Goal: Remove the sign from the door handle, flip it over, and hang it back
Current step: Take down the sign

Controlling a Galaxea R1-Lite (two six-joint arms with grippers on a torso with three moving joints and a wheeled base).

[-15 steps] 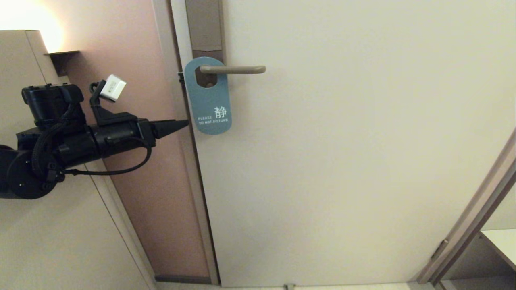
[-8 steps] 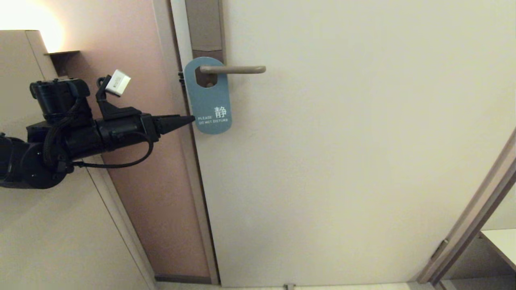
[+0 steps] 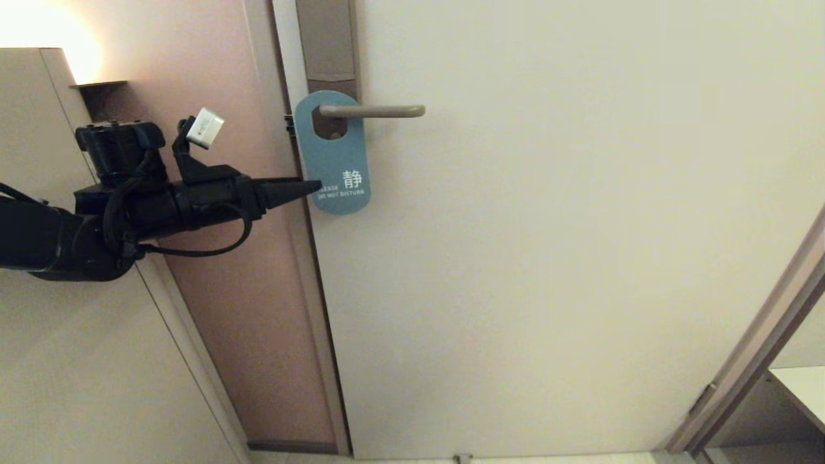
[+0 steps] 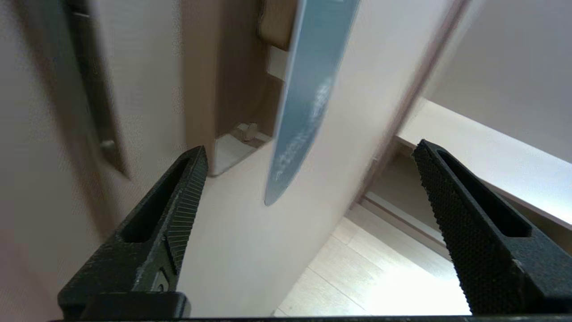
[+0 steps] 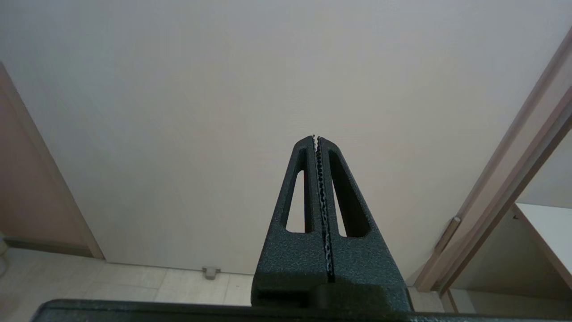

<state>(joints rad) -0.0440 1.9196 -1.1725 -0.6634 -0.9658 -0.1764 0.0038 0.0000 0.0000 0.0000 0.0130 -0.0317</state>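
— Where is the sign (image 3: 335, 154) seen?

— It is hung blue side out on the door handle (image 3: 374, 111), its lower edge just ahead of the left gripper (image 4: 308, 154), whose fingers (image 4: 178, 197) are spread wide with nothing clasped.

— And the right gripper (image 5: 316, 137)?

— It is pictured pressed together, facing the bare door (image 5: 223, 89).

Our right hand (image 5: 316, 137) pressed closed, ribbed inner faces meeting along thin seam, tips pointing up at pale door (image 5: 250, 89). We hold nothing, touch nothing. Door fills most of frame. Pinkish wall panel (image 5: 27, 197) beside door on one side, brown door frame (image 5: 505, 179) running diagonally on other, white shelf (image 5: 547, 232) beyond it. Tiled floor (image 5: 111, 279) below door, small door stop (image 5: 210, 271) at its foot.
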